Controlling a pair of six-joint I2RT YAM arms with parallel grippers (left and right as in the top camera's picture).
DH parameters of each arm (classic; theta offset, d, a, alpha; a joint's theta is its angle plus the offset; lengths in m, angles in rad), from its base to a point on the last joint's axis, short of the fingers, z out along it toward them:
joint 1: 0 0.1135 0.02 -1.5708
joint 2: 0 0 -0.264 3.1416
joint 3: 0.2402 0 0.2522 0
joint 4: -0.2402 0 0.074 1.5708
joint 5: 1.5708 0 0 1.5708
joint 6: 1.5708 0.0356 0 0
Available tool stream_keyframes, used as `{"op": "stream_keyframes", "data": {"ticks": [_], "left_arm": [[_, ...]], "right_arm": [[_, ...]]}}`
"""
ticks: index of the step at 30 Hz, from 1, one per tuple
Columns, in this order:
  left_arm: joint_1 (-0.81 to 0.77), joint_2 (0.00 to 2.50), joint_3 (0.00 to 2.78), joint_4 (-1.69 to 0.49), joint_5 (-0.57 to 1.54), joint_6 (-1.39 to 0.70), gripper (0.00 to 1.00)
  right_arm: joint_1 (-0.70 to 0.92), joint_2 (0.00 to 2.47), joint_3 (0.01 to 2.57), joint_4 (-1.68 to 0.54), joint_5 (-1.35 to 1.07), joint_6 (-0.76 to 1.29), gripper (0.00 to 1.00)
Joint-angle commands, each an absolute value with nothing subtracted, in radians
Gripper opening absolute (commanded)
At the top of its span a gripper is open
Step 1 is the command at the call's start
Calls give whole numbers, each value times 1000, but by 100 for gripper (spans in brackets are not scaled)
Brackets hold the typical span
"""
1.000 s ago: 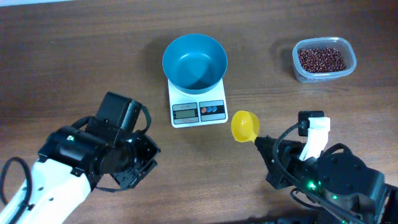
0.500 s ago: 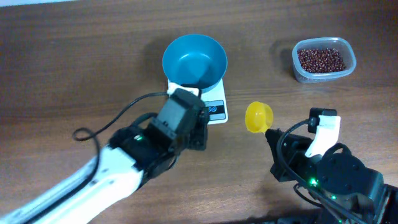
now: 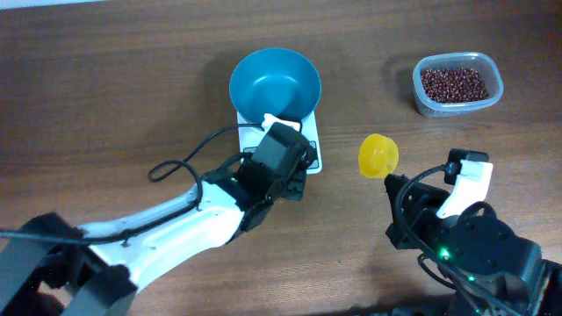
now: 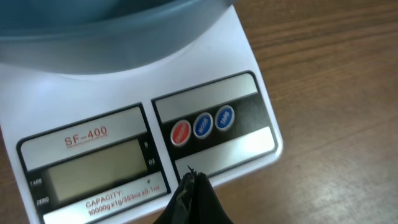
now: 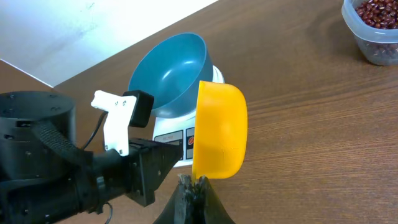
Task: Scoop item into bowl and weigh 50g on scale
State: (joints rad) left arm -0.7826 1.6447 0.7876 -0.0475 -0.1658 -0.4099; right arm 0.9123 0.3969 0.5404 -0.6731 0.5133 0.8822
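Note:
The teal bowl stands empty on the white scale. My left gripper is shut and holds nothing. Its tip hovers at the scale's front edge, just below the red button, and the arm hides the display from overhead. My right gripper is shut on the handle of a yellow scoop, empty and held above the table right of the scale. The reddish-brown beans lie in a clear tub at the far right.
The clear tub sits near the table's far right edge. A black cable loops off the left arm over the wood. The left arm's white link stretches across the near left of the table.
The left arm swung from the near left up to the scale's front edge, gripper still shut. The right gripper carried the yellow scoop right and a little farther from me.

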Motion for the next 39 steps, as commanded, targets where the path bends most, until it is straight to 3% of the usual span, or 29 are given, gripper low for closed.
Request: {"op": "stream_keyframes", "data": {"ticks": [1, 39], "left_arm": [[-785, 1688, 794, -11, -234, -394, 0], [-785, 1753, 794, 123, -263, -395, 0]], "right_arm": [[908, 390, 558, -670, 536, 871, 4], [908, 390, 558, -670, 535, 871, 4]]}}
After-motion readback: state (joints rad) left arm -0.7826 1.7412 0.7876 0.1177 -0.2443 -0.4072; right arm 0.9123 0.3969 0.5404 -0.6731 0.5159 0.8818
